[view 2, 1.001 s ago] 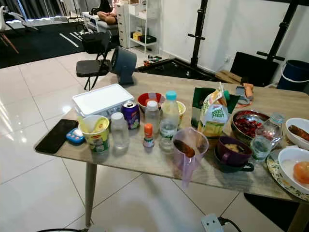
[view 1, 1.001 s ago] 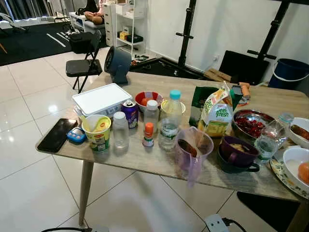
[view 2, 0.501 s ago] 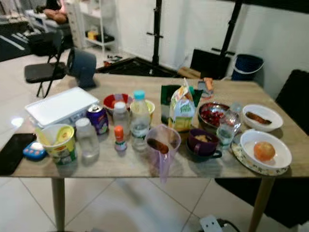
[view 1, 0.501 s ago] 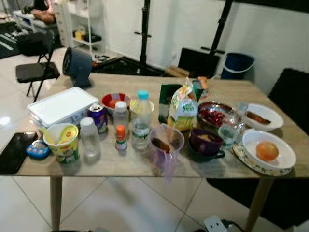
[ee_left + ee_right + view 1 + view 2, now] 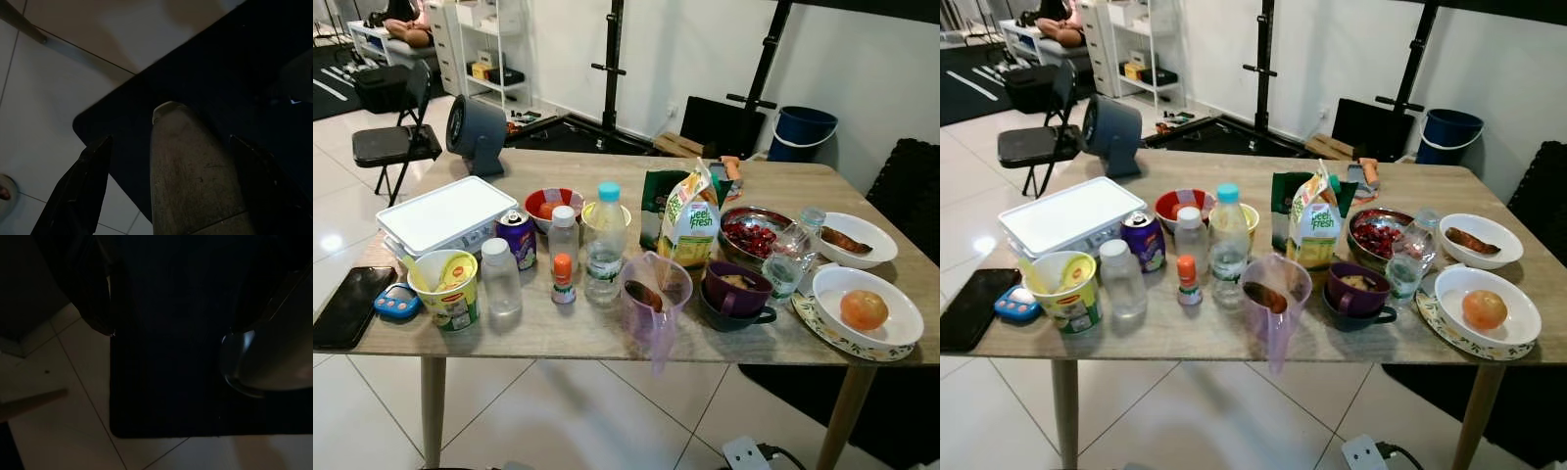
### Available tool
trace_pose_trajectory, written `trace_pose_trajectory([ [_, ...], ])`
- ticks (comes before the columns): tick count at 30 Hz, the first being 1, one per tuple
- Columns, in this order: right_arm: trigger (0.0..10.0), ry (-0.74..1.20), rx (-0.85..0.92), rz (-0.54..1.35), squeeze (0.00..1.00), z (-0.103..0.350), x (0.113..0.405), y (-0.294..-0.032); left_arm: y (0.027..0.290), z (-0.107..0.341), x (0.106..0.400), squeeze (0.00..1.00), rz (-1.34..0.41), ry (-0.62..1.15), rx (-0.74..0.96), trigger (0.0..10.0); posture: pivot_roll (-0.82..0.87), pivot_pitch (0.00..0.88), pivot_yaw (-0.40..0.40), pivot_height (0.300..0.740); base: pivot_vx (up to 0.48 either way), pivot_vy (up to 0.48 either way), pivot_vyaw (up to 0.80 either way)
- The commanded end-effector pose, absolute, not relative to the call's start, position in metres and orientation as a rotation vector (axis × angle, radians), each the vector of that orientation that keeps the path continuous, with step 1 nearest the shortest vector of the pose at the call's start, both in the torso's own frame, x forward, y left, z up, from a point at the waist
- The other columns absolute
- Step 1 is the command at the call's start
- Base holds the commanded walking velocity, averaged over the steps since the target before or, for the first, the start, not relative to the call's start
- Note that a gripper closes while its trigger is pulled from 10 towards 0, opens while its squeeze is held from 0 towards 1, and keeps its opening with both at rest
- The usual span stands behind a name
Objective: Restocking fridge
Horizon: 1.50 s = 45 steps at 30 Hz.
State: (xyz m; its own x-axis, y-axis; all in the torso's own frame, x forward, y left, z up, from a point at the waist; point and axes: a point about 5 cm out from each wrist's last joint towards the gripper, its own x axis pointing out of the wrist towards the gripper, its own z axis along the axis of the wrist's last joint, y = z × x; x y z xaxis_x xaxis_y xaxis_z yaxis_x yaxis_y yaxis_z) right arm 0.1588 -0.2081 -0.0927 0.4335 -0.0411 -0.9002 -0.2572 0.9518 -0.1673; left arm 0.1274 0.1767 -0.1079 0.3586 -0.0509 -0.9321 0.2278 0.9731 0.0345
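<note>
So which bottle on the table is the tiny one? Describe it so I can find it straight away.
On the wooden table, look in the front row of drinks, between the clear white-capped bottle and the tall water bottle. The small bottle there is the shortest of all and has an orange cap.

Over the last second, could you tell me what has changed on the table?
Only the camera moved: it swung toward the robot's right, so the white bowl with the orange fruit now shows whole. The table items, such as the water bottle and purple pitcher, kept their places. Nothing was grasped.
</note>
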Motion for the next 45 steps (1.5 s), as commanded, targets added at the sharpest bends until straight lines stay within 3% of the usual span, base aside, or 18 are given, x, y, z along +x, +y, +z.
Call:
trace_pose_trajectory([
  [1, 10.0, 1.119, -0.304, 0.126, 0.00, -0.092, 0.158, -0.212, 0.177, -0.109, 0.123, 0.00, -0.193, 1.215, 0.178, 10.0, 0.01, 0.000, -0.027, 0.740, 0.000, -0.412, 0.00],
  [18, 10.0, 1.121, -0.309, 0.114, 0.00, -0.092, 0.157, -0.217, 0.174, -0.109, 0.126, 0.00, -0.208, 1.210, 0.181, 10.0, 0.00, 0.000, -0.030, 0.740, 0.000, -0.378, 0.00],
  [45, 10.0, 1.124, -0.296, 0.025, 0.00, -0.091, 0.151, -0.231, 0.170, -0.109, 0.126, 0.00, -0.212, 1.208, 0.175, 10.0, -0.02, 0.000, -0.017, 0.740, 0.000, 0.000, 0.00],
])
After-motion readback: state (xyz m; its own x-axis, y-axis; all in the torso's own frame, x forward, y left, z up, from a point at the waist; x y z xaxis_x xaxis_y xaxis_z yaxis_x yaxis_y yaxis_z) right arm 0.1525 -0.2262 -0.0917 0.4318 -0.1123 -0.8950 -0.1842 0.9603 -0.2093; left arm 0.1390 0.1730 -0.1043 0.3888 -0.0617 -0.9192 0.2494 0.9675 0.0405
